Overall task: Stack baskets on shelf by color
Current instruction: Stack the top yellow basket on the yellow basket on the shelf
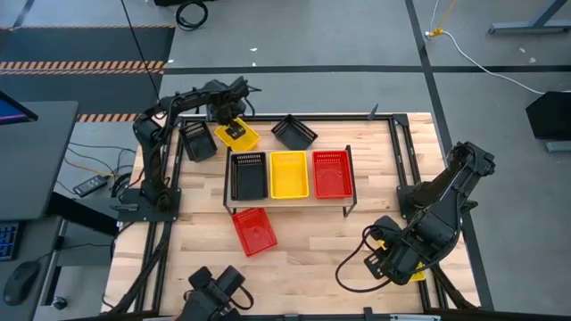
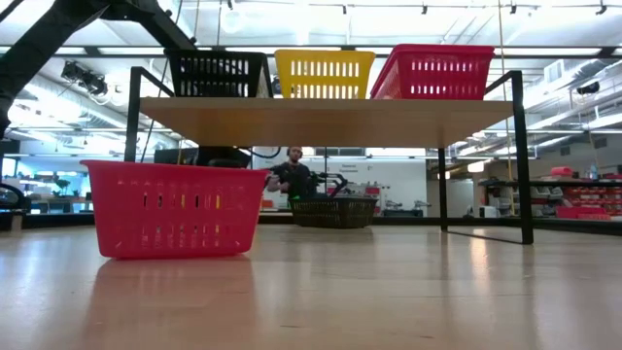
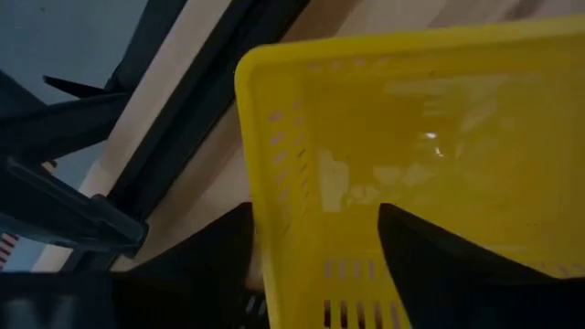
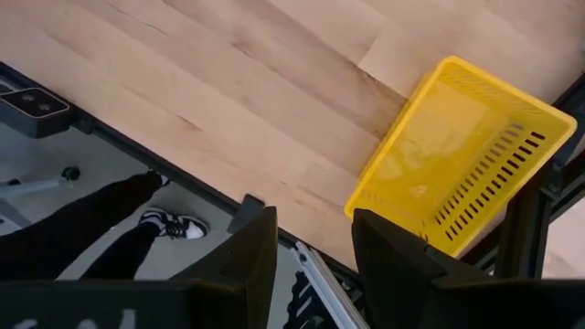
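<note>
The shelf [image 1: 288,203] stands mid-table with a black basket [image 1: 248,175], a yellow basket [image 1: 288,174] and a red basket [image 1: 331,172] side by side on top. My left gripper [image 1: 230,120] is at the far left, closing on a second yellow basket [image 1: 238,135]. Loose on the table are a black basket [image 1: 197,142], another black basket [image 1: 293,132], and a red basket [image 1: 253,230] in front of the shelf. My right gripper [image 4: 315,265] is open and empty at the near right, beside a third yellow basket [image 4: 466,164]. My left gripper is around one side wall of the yellow basket, near a corner of the rim. One finger [image 3: 219,256] is outside the wall and one finger [image 3: 430,265] is inside the basket. The fingers come from above. Whether the basket is clear of the table, I cannot tell.
Black frame rails [image 1: 406,152] run along the table's edges. A person's legs [image 4: 91,219] stand beyond the near edge. In the low view the red basket [image 2: 175,209] stands close in front, and the shelf top [image 2: 330,122] is behind it. Bare wood lies between the shelf and the right arm.
</note>
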You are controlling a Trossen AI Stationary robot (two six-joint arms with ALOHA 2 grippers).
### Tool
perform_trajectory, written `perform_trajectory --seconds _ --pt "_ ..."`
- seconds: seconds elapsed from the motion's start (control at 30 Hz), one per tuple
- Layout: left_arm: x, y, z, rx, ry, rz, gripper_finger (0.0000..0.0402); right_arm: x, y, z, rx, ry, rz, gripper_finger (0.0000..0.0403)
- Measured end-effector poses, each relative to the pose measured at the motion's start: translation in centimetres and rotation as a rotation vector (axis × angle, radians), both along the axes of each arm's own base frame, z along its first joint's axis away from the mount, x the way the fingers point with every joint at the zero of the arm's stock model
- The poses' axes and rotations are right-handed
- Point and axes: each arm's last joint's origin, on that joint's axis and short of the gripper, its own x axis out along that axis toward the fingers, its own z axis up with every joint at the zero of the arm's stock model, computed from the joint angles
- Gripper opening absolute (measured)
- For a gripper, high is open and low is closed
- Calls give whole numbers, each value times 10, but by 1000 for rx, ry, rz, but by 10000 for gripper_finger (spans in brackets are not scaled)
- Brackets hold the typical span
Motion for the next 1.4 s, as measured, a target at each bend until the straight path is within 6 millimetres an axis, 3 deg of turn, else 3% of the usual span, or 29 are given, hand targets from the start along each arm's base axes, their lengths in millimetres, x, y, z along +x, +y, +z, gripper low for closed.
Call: perform_trajectory --seconds 0.47,0.7,0.83,1.03,1.4 --pt "-10 5 -3 -23 2 24 17 1 1 0 5 -10 -4 148" --pt "-6 11 15 -10 -17 -1 22 1 1 0 5 -10 -4 148" --pt "1 15 38 19 -33 -29 13 1 0 0 -4 -15 -8 148" --pt "11 20 89 80 -89 -45 13 1 -1 0 -36 -41 25 148" --pt "14 2 191 192 -198 -95 12 -2 -6 -1 -121 -37 176 148"
